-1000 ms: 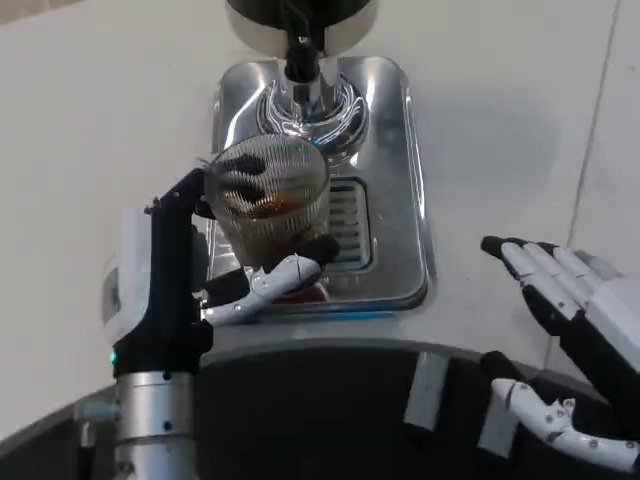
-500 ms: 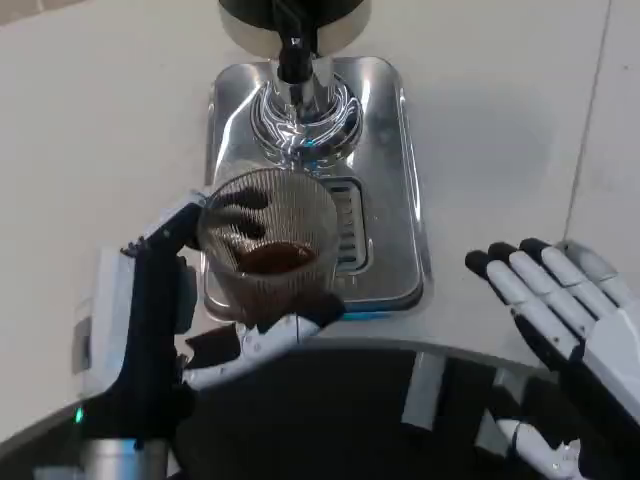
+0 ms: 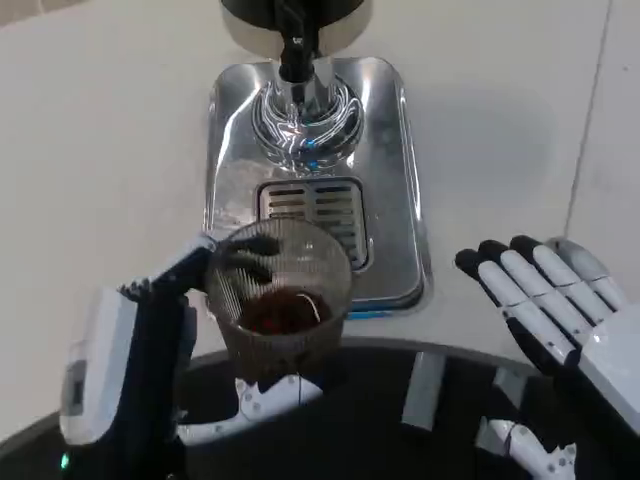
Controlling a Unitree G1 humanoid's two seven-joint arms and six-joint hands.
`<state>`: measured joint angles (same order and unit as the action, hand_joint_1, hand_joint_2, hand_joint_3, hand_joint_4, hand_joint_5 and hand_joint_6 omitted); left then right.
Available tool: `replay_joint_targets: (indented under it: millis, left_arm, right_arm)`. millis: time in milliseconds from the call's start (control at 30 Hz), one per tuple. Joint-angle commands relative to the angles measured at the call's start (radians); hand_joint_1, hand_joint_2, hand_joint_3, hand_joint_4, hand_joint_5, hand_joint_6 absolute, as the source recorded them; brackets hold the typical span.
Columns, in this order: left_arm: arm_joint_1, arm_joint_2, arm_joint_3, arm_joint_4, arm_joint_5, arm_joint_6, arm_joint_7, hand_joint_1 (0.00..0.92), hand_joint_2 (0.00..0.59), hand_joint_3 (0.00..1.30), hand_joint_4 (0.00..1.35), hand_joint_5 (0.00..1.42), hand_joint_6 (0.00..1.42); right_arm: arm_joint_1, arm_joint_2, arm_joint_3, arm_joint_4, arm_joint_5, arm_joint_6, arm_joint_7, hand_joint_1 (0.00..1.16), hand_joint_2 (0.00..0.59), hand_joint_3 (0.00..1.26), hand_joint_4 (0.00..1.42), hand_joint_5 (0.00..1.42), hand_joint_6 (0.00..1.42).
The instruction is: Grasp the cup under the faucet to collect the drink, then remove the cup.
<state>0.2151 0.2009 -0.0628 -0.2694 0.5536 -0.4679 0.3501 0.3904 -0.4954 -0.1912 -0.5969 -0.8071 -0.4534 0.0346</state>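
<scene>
Clearly the black-and-white fingers [image 3: 255, 255] of the left hand [image 3: 150, 340] wrap the ribbed clear glass cup [image 3: 280, 300], black fingertips showing through the far wall and a white digit curling beneath the base near the bottom of the picture. Dark brown drink sits in the lower part of the cup. The cup is held over the near edge of the shiny stainless steel drip tray [image 3: 390, 180], in front of its slotted drain grille [image 3: 315, 210] and well clear of the chrome faucet [image 3: 297, 85] that rises at the tray's far end under a dark round dispenser body [image 3: 255, 15]. The tray rests on the white worktop [image 3: 100, 150], toward its near edge. Off to the right, the right hand [image 3: 545, 310] hovers palm-open with its fingers [image 3: 500, 285] side by side, holding nothing, just beside the tray's near right corner. A dark curved surface [image 3: 400, 390] runs along the near edge below both hands.
</scene>
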Motion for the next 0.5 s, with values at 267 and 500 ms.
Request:
replay_joint_targets:
  millis: [267, 500]
  left_arm:
    - [0.048, 0.014, 0.010, -0.051, 0.008, -0.091, -0.013, 0.663, 0.076, 1.19, 1.20, 1.31, 1.42]
    - [0.110, 0.025, 0.039, -0.073, 0.006, -0.111, -0.021, 0.665, 0.079, 1.19, 1.20, 1.31, 1.42]
  right_arm:
    - [-0.002, 0.046, 0.040, -0.045, 0.011, 0.008, 0.009, 0.07, 0.537, 0.00, 0.00, 0.00, 0.00]
    - [0.040, 0.071, 0.034, -0.062, 0.001, 0.005, -0.010, 0.09, 0.537, 0.00, 0.00, 0.00, 0.00]
